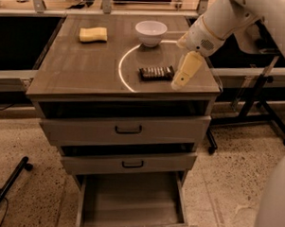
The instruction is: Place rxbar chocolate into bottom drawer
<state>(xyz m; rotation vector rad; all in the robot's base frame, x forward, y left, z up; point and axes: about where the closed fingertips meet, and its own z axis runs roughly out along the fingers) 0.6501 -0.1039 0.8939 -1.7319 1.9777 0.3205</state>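
The rxbar chocolate (156, 72) lies flat on the cabinet top (87, 70), right of centre, a dark wrapper with pale print. My gripper (178, 81) hangs from the white arm just to the right of the bar, pointing down over the top's right front part, close beside the bar and holding nothing. The bottom drawer (131, 202) is pulled out wide at the foot of the cabinet, and its flat floor is bare.
A yellow sponge (93, 34) and a white bowl (151, 32) sit at the back of the cabinet top. The two upper drawers (127, 130) with black handles stick out a little. A black stand (261, 99) is on the right, and a black leg (6, 187) on the floor at left.
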